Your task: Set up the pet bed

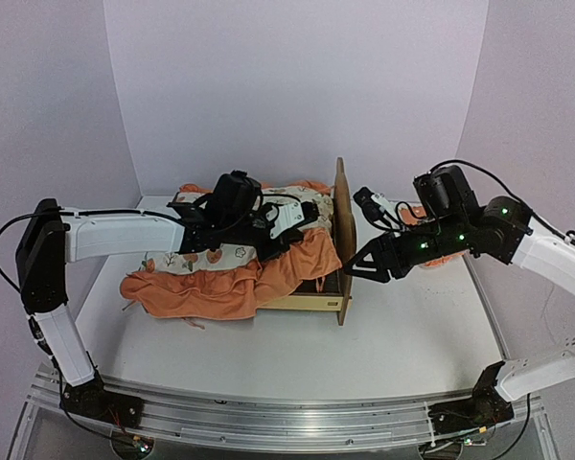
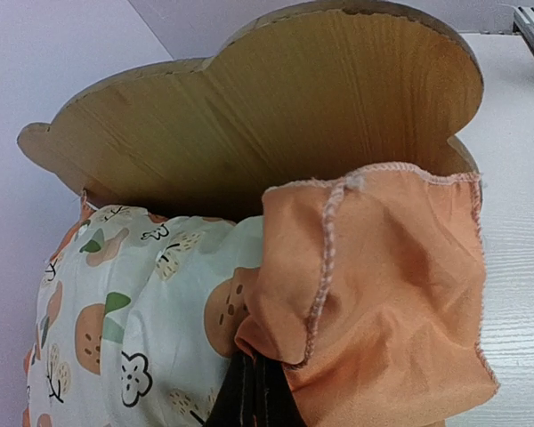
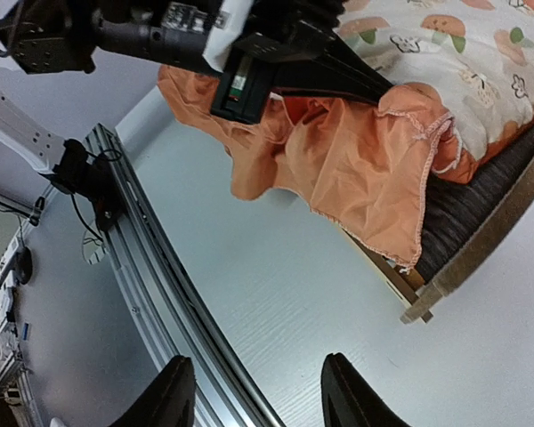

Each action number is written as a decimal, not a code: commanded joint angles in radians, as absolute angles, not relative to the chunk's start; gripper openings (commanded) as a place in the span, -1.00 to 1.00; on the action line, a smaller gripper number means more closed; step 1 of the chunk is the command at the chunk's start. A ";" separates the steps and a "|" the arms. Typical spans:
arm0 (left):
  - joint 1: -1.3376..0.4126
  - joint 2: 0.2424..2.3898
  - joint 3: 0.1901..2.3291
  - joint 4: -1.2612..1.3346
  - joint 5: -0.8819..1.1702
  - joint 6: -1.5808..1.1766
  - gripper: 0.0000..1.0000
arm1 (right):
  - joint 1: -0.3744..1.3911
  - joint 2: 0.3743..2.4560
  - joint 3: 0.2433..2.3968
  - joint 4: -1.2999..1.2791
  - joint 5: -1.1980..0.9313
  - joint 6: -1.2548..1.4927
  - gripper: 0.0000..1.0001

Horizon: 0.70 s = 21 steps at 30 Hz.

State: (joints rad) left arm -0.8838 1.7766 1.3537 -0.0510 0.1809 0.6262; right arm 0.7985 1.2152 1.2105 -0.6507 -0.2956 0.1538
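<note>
White table (image 1: 402,335). Pet bed (image 1: 343,240) at table centre, headboard upright at right end, facing right arm. Dark felt base (image 3: 481,213) shows at near corner. Mattress pad (image 1: 220,287) bunched over bed, orange ruffle spilling past near rail and left end onto table. Left gripper (image 2: 254,400) above bed just short of headboard, fingers clenched on orange ruffle, fold lifted. Right gripper (image 3: 260,391) high over table just right of headboard, fingers spread, nothing between, not touching bed.
</note>
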 commanded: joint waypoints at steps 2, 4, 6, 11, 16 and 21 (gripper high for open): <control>-0.829 1.725 1.384 -0.123 0.236 0.577 -1.00 | 0.843 1.250 1.232 -0.488 -0.306 0.173 -0.08; -0.821 1.721 1.377 -0.123 0.248 0.575 -1.00 | 0.865 1.281 1.246 -0.489 -0.263 0.170 -0.10; -0.820 1.716 1.366 -0.121 0.258 0.578 -1.00 | 0.891 1.303 1.247 -0.489 -0.219 0.166 -0.15; -0.810 1.716 1.347 -0.113 0.255 0.571 -1.00 | 1.008 1.341 1.209 -0.489 -0.011 0.130 -0.42; -0.800 1.719 1.331 -0.107 0.258 0.563 -1.00 | 1.111 1.412 1.137 -0.391 0.288 0.152 -0.45; -0.788 1.725 1.318 -0.109 0.266 0.555 -1.00 | 1.110 1.514 1.119 -0.275 0.491 0.206 -0.52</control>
State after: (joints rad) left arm -0.8097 1.7657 1.3301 -0.1066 0.2682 0.5726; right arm 1.1188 1.4515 1.1382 -0.4059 0.2282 0.1631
